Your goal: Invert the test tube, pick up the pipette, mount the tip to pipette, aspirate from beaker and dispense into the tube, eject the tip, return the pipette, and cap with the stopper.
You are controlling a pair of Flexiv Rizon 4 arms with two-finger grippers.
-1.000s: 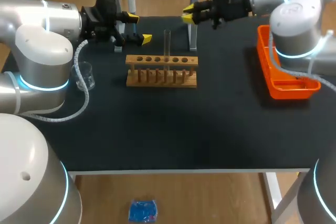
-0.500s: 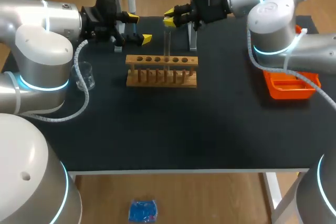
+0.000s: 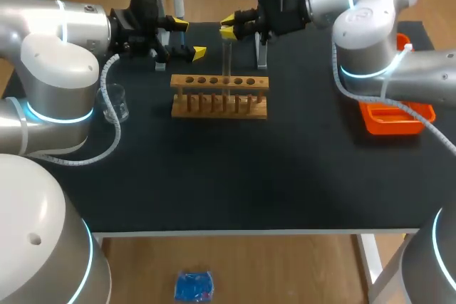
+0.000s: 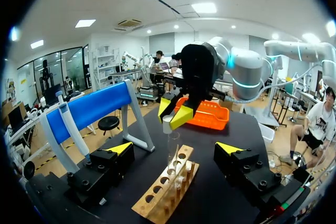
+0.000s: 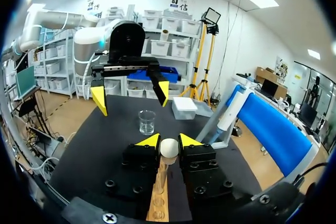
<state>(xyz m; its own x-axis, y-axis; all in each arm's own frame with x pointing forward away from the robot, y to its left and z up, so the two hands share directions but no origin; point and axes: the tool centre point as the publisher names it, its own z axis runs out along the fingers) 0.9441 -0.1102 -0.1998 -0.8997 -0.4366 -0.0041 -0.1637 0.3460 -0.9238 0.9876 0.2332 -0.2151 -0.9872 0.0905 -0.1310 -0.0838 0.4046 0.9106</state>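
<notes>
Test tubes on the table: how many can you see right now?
1: a test tube stands upright in the wooden rack, a white stopper held at its top by the right claw. The orange tray's inside is partly hidden.

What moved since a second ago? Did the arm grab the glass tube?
The right gripper swung in from the right side of the table to the test tube standing in the wooden rack. Its jaws now grip the white stopper at the tube's mouth. The tube has not been lifted. The left gripper, the beaker and the orange tray stayed where they were.
</notes>
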